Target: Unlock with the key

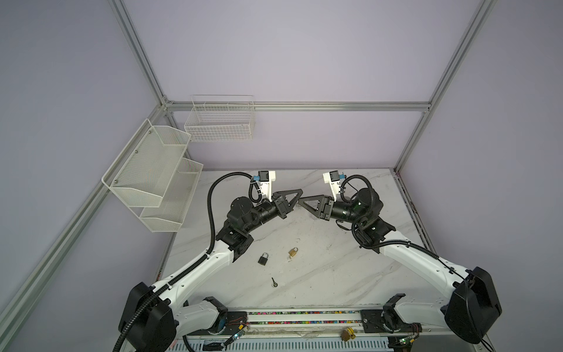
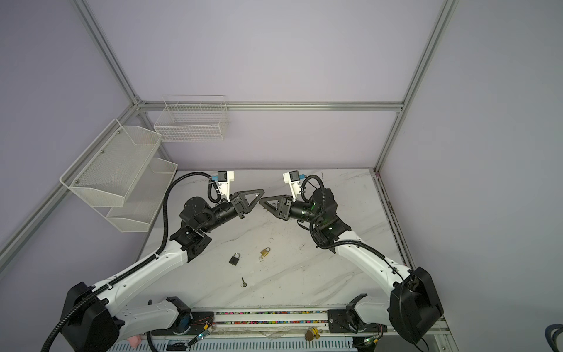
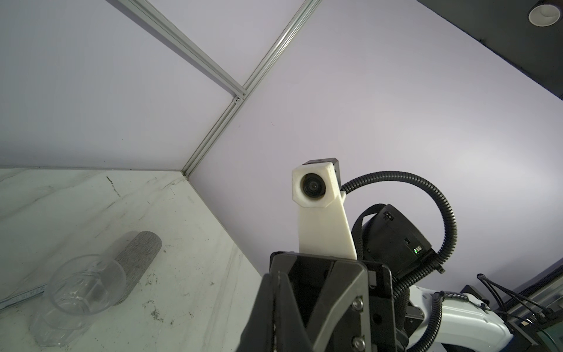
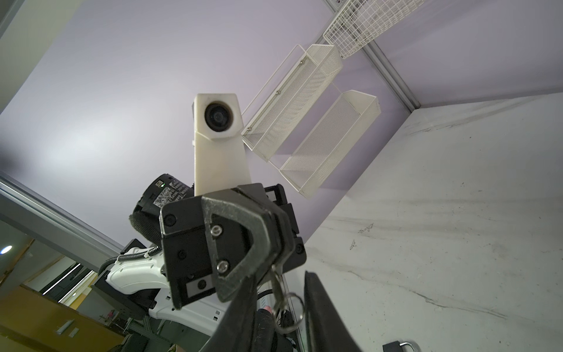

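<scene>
Top views: tools?
— In both top views, finding left gripper (image 1: 300,192) and right gripper (image 1: 300,200) raised, tip to tip, well apart from black padlock (image 1: 263,258); held item too small to resolve.
— Left wrist?
— Showing nothing of it.
— Right wrist?
— Logging left gripper pinching key (image 4: 276,285), seemingly by the blade, ring end pointing between right fingers (image 4: 323,317), spread around it; long axis running tip to tip. Advising: closing squarely on the bow before loosening left.
</scene>
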